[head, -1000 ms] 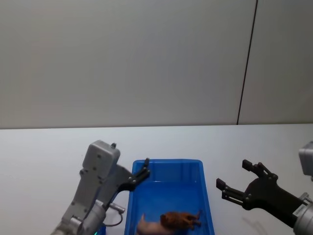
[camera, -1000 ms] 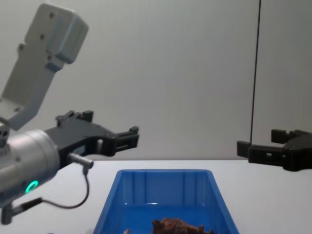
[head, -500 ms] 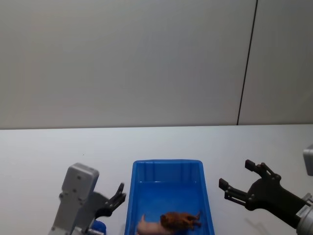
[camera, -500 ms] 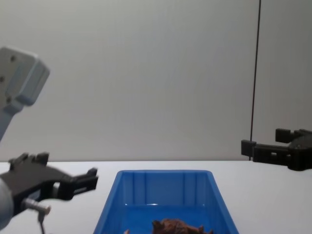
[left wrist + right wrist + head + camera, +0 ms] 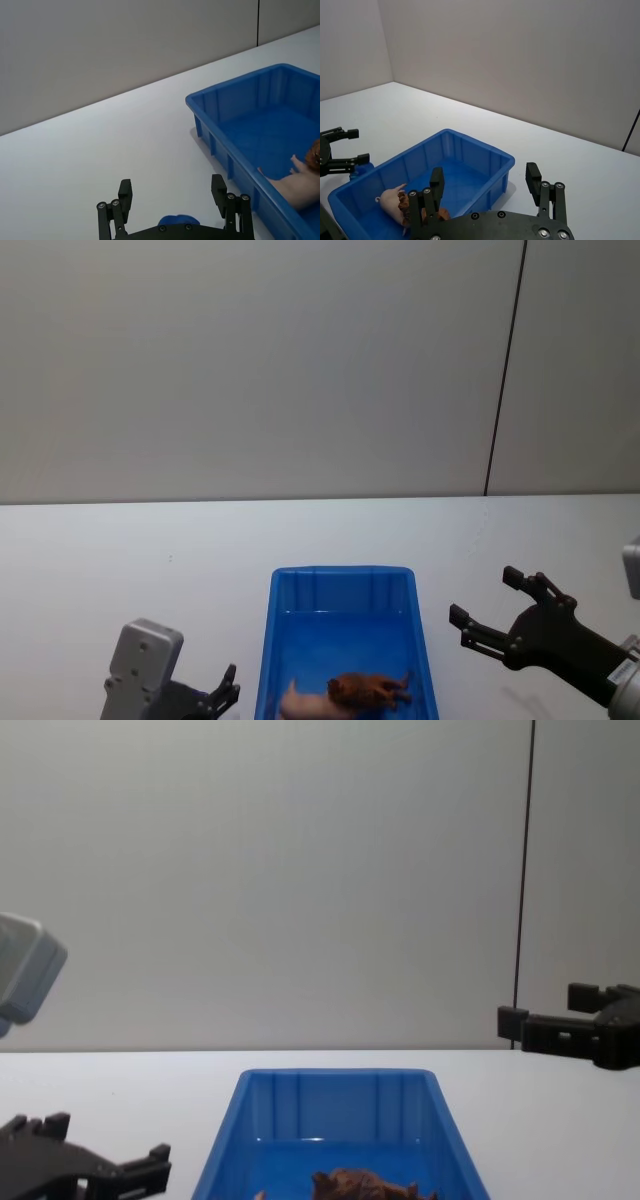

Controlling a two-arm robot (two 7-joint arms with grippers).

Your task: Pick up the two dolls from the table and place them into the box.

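Blue box (image 5: 343,585) already holds both dolls (image 5: 348,693), between our grippers; left gripper (image 5: 172,200) open, empty, just left of it and nearer; right gripper (image 5: 497,614) open, empty, farther right.

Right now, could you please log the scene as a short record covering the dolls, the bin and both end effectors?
reddish-brown doll: lying inside the blue bin
pink doll: in the bin, touching the brown one
blue bin: on the white table, between the arms
left end effector: open, empty, low beside the bin's left wall
right end effector: open, empty, held above the table right of the bin
task state: both dolls already in the bin
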